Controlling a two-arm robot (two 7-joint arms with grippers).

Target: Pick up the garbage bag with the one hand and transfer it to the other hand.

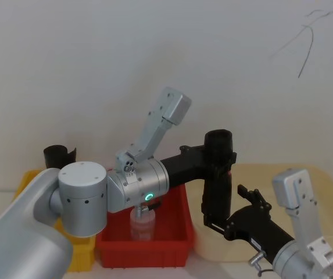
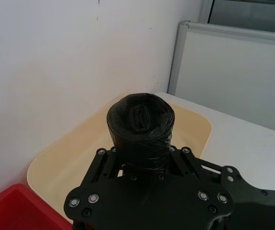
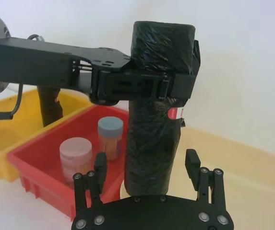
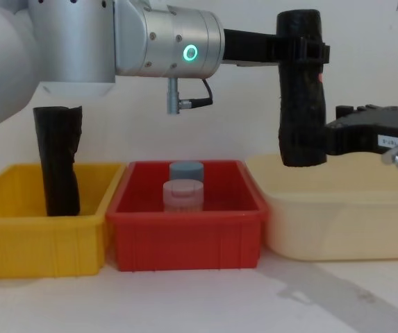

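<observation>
The garbage bag [image 4: 299, 104] is a tight black roll hanging upright above the left part of the cream tray. My left gripper [image 4: 303, 50], on the silver wrist with the green ring, is shut on the bag near its top; the bag's rounded end [image 2: 139, 120] pokes out beyond the jaws. My right gripper [image 3: 147, 165], with the white label [image 4: 387, 141], stands open around the roll's lower part. Its fingers [image 3: 100, 167] sit on either side of the roll with a gap on each side.
A yellow bin [image 4: 39, 243] at the left holds a black roll with a ragged top [image 4: 58, 163]. The red bin [image 4: 185, 243] in the middle holds two jars [image 4: 185, 191]. The cream tray [image 4: 337, 222] lies below the right gripper. A white wall is close behind.
</observation>
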